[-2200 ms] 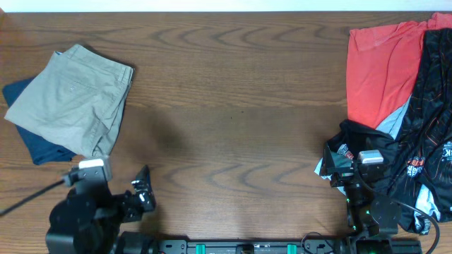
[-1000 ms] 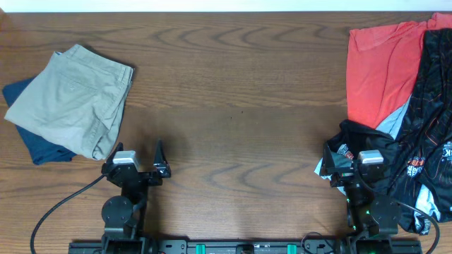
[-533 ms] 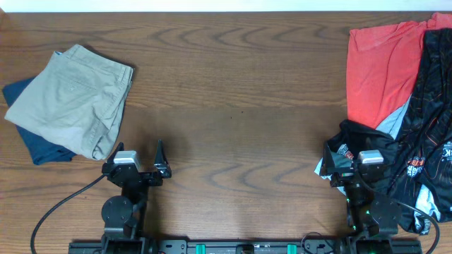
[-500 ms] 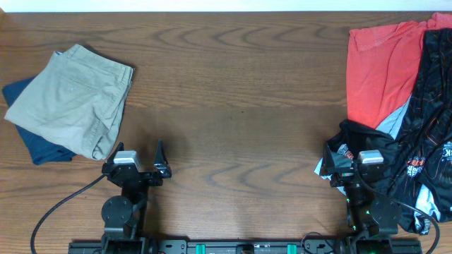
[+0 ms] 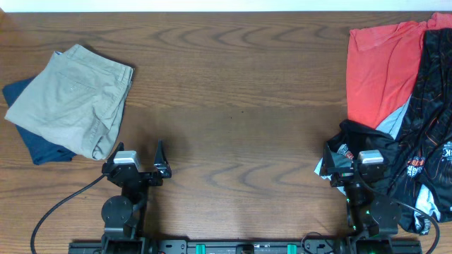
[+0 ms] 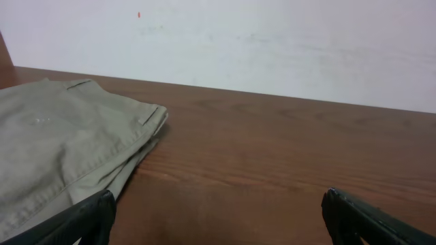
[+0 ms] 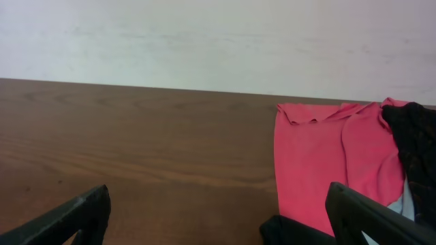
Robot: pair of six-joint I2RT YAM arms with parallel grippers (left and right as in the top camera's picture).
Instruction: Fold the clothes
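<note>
- Overhead view: folded khaki pants [image 5: 70,99] are seen at the left of the wooden counter [image 5: 233,77], laid on top of a navy garment [image 5: 34,147] whose edges stick out beneath them.
- A red shirt [image 5: 378,67] is spread flat at the far right corner and is overlapped along its right side by a black patterned garment [image 5: 432,92].
- A crumpled black garment [image 5: 353,137] with printed lettering is heaped at the near right, against the right arm's wrist.
- The left fingers [image 6: 85,218] are spread wide apart and nothing is held between them. They are set near the front edge of the counter, close to the near corner of the khaki pants but apart from it.
- The right fingers [image 7: 75,218] are likewise spread wide with nothing gripped. Bare wood is seen between them, and a fold of the crumpled black garment is seen low in the right wrist view, beside the right-hand finger.
</note>
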